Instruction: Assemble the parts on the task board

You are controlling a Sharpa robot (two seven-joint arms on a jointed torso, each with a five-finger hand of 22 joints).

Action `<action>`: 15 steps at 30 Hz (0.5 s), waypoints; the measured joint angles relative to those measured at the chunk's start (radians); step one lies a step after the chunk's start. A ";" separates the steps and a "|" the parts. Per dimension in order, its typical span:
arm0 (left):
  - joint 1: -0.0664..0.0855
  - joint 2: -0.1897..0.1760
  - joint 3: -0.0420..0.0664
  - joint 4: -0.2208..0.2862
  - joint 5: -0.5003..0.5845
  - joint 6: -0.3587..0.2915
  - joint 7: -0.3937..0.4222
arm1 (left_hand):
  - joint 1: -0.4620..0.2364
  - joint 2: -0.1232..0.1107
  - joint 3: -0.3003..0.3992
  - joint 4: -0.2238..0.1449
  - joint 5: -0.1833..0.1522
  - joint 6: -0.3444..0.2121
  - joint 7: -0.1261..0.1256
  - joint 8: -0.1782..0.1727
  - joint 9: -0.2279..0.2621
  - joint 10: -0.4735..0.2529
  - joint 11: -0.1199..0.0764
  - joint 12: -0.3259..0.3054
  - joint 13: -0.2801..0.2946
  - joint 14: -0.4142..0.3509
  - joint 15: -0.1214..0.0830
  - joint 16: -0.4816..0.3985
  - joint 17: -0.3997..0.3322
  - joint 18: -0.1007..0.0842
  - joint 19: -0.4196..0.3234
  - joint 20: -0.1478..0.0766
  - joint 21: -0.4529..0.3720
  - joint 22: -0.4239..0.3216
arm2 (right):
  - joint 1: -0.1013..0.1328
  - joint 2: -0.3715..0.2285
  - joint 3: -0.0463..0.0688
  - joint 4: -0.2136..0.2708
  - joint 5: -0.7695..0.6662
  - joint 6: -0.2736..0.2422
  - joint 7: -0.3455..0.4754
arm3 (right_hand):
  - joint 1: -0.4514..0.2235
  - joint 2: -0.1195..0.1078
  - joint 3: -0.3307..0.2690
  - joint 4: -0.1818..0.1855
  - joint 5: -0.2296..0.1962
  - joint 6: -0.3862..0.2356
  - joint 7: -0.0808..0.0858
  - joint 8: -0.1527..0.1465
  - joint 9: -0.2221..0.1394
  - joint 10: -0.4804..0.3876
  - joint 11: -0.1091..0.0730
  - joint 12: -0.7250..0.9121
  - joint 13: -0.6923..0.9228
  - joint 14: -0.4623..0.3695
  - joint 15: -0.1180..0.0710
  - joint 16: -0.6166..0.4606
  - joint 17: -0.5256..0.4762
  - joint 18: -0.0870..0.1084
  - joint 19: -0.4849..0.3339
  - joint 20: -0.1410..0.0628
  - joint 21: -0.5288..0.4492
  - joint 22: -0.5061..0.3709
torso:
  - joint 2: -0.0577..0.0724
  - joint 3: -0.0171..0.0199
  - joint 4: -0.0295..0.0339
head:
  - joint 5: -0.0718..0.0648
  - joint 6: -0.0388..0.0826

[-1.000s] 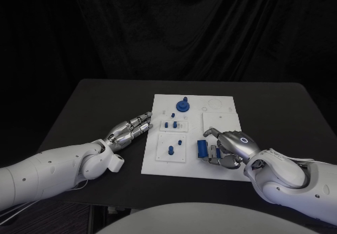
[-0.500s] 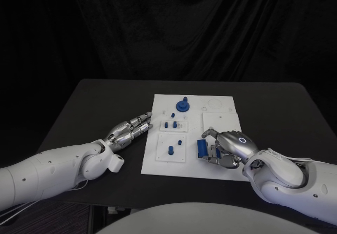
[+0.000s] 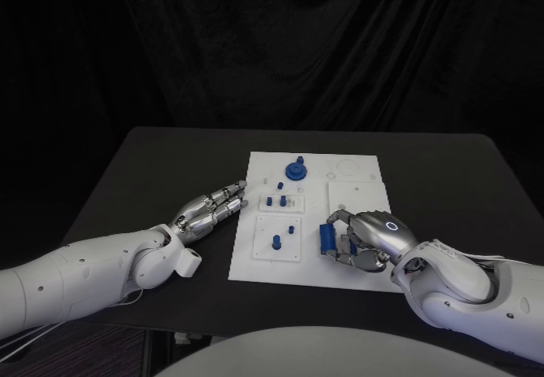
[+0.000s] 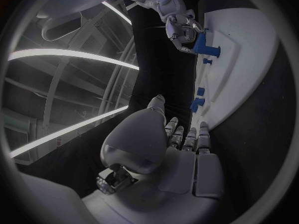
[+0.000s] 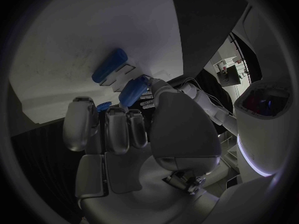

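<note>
The board (image 3: 304,279) lies in the middle of the table (image 3: 136,173). The job looks partly done.

Near the board's far edge, a round blue part with a knob (image 3: 295,170) stands in its place. In the middle of the board, close to its left edge, two small blue pegs (image 3: 274,202) stand side by side. Nearer the front edge, two more small pegs (image 3: 284,236) stand up from the board. I think these are already set in. At the far right corner there are pale round marks (image 3: 344,168) with nothing blue in them, so some spots look like they still need parts.

The right hand (image 3: 369,236) is over the board's front right part. Its fingers (image 5: 116,130) curl around a long blue part (image 3: 326,238). In the right wrist view the thumb and a finger pinch one blue piece (image 5: 132,92), and another blue piece (image 5: 109,65) lies on the board just beside it. I cannot tell if the pinched piece is off the board or touching it. This looks like the step in hand: picking this part up or fitting it in.

The left hand (image 3: 211,209) is held above the table just beside the board's left edge. Its fingers are straight and a bit apart, and it holds nothing.
</note>
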 measured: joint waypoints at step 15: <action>0.000 -0.004 0.000 0.005 0.000 0.000 0.000 | -0.004 -0.004 0.002 0.004 0.000 0.003 0.003 0.000 0.000 0.003 0.003 0.000 0.000 0.000 0.000 0.000 0.000 0.000 0.000 0.000 0.000 -0.004 | 0.007 -0.074 -0.001 0.076 0.008 -0.059 0.014 | -0.032 -0.001 0.052 0.003 0.125 0.052 0.052 -0.095 -0.024 0.020 -0.005 0.024 0.000 0.001 -0.006 0.019 0.027 0.000 0.007 -0.007 0.057 0.000 | 0.000 -0.0005 -0.0009 | 0.002 0.000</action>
